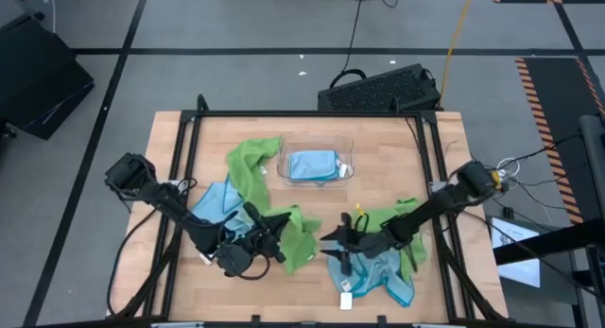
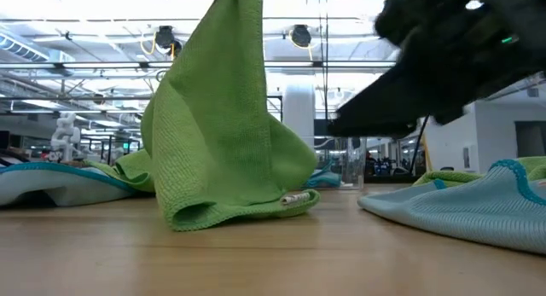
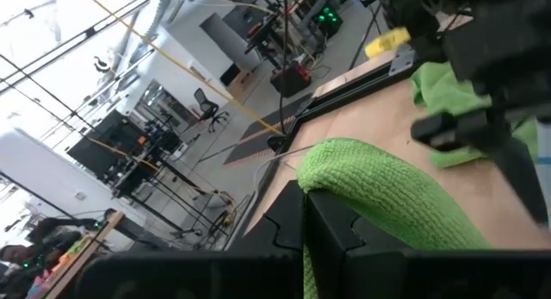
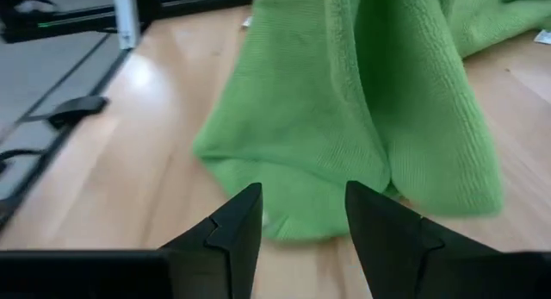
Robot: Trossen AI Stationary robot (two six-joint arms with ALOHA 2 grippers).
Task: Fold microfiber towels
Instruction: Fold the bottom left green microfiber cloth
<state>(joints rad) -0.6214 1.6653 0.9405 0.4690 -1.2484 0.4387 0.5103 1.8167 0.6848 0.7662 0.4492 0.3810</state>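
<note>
A green towel (image 1: 298, 235) is held lifted at lower centre of the high view, pinched in the clenched left gripper (image 1: 282, 246); it hangs vertically, its lower hem bunched on the table (image 2: 273, 253). The right gripper (image 4: 303, 214), fingers parted and empty, is placed just right of it, aimed at that hem.

Light wooden table (image 1: 378, 144); on it lime green and light blue towels (image 1: 248, 160), clear tray (image 1: 347, 148)
</note>
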